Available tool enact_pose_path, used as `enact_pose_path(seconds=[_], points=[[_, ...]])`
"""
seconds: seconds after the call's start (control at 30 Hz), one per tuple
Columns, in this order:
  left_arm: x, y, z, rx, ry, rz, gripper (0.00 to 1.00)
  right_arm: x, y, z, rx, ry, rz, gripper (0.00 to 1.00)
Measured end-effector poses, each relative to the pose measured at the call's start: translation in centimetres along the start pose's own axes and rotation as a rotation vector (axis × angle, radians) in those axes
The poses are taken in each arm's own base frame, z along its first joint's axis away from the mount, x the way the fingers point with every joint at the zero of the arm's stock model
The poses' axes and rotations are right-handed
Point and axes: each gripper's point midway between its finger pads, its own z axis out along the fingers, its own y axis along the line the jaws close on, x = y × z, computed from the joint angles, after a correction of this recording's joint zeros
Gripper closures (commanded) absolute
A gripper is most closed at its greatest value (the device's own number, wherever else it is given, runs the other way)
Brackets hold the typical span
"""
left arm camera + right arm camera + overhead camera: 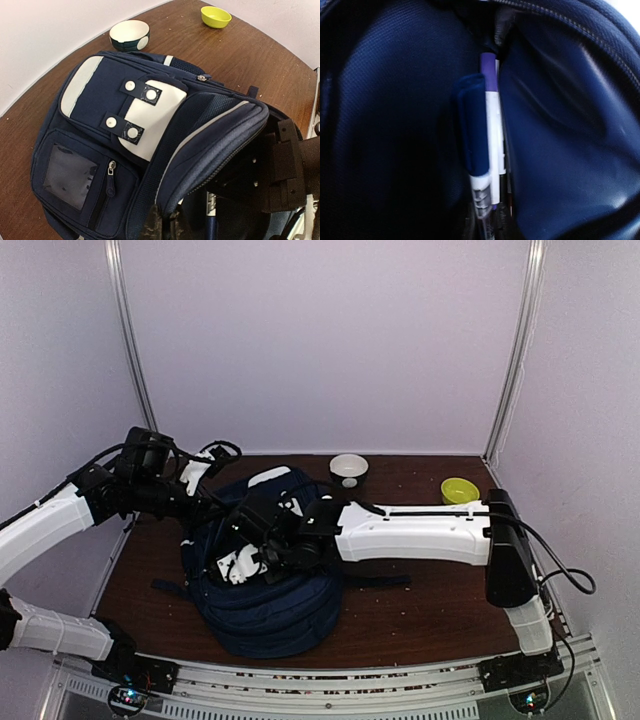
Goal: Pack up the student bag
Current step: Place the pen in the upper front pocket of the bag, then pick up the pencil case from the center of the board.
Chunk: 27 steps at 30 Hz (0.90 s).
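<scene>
The navy student bag (270, 605) lies on the table, its white patch (150, 120) facing up and its main opening held agape. My left gripper (205, 508) is shut on the edge of the bag's opening flap (200, 150), with its fingertips (152, 225) pinching the fabric. My right gripper (250, 550) is reached into the opening. Inside the bag (560, 125) it is opening at a bundle of pens: a blue-capped marker (472, 130) and a purple-capped white pen (490, 75). The pens also show in the left wrist view (210, 202).
A white bowl (348, 469) and a yellow-green bowl (459, 490) stand at the back of the brown table (430, 590), behind the bag. White enclosure walls stand close on three sides. A dark strap (375, 581) trails under the right arm.
</scene>
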Motion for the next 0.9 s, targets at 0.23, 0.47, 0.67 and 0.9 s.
enact_pose_path(seconds=[0.23,0.47,0.67,0.9], points=[[0.0,0.0,0.0,0.0,0.0,0.0,1.0,0.1,-0.1,-0.2,-0.026,-0.028,0.035,0.67],[0.1,0.0,0.1,0.0,0.004,-0.001,1.0,-1.0,-0.1,-8.1,-0.178,-0.236,0.079,0.69],[0.2,0.1,0.3,0.001,0.011,-0.003,1.0,1.8,-2.2,-19.0,-0.225,-0.424,0.133,0.71],[0.3,0.1,0.5,0.002,0.016,-0.004,1.0,14.2,2.7,-13.0,-0.412,-0.205,0.288,0.69]])
